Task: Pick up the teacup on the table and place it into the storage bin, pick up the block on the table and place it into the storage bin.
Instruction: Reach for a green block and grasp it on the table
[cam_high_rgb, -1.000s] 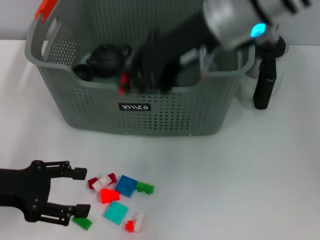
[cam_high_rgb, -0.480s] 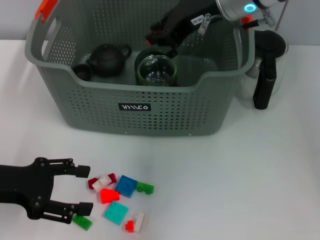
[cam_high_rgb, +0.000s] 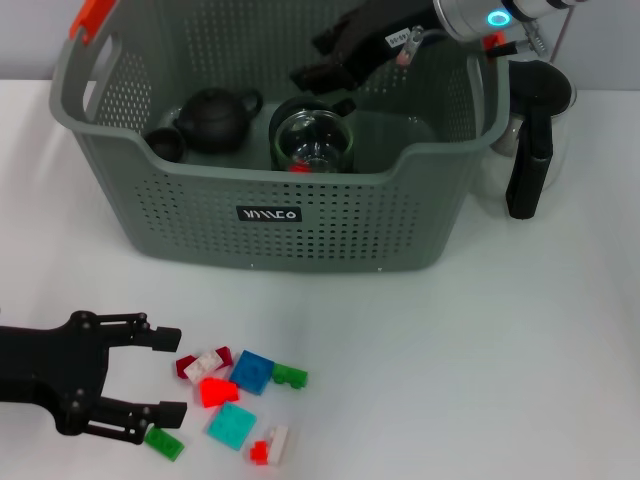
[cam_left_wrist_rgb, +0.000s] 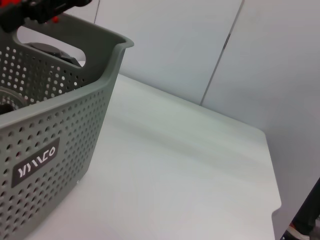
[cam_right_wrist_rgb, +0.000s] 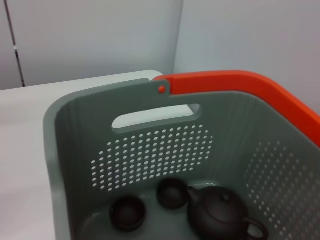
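A: Grey-green perforated plastic, that's the storage bin (cam_high_rgb: 300, 215), standing at the far middle of the white tabletop (cam_high_rgb: 480, 350), with an orange-red handle end (cam_high_rgb: 92, 17) at its far left corner and a black label (cam_high_rgb: 269, 214) on the near wall.

B: Where are the hands?

A: The right hand (cam_high_rgb: 325, 62) hangs above the bin's far side, over the glass vessel (cam_high_rgb: 312, 141) inside. Its fingers look spread and hold nothing. The left hand (cam_high_rgb: 150, 385) lies low at the near left of the tabletop, fingers wide apart, empty, pointing at the blocks.

B: And the blocks?

A: A loose cluster just beside the left fingertips. I count about eight pieces: a green one (cam_high_rgb: 164, 443) touching or nearly touching the nearer finger, a dark red one (cam_high_rgb: 186, 366), a white one (cam_high_rgb: 208, 365), a bright red one (cam_high_rgb: 217, 390), a blue one (cam_high_rgb: 253, 371), another green one (cam_high_rgb: 290, 376), a teal plate (cam_high_rgb: 232, 425), and a small red-and-white piece (cam_high_rgb: 268, 446). One more small red block (cam_high_rgb: 299, 168) shows inside the bin, by the glass vessel's near edge.

B: Teacups?

A: Two small dark cups in the bin, seen from the right wrist: one (cam_right_wrist_rgb: 127, 213) nearer the wall, one (cam_right_wrist_rgb: 171, 192) touching the teapot (cam_right_wrist_rgb: 220, 214). From the head only one cup (cam_high_rgb: 166, 144) is visible, left of the teapot.

B: Anything else around?

A: A glass kettle with a black handle (cam_high_rgb: 528, 150) stands just right of the bin, well apart from the blocks. The bin's tall near wall lies between the blocks and its inside.
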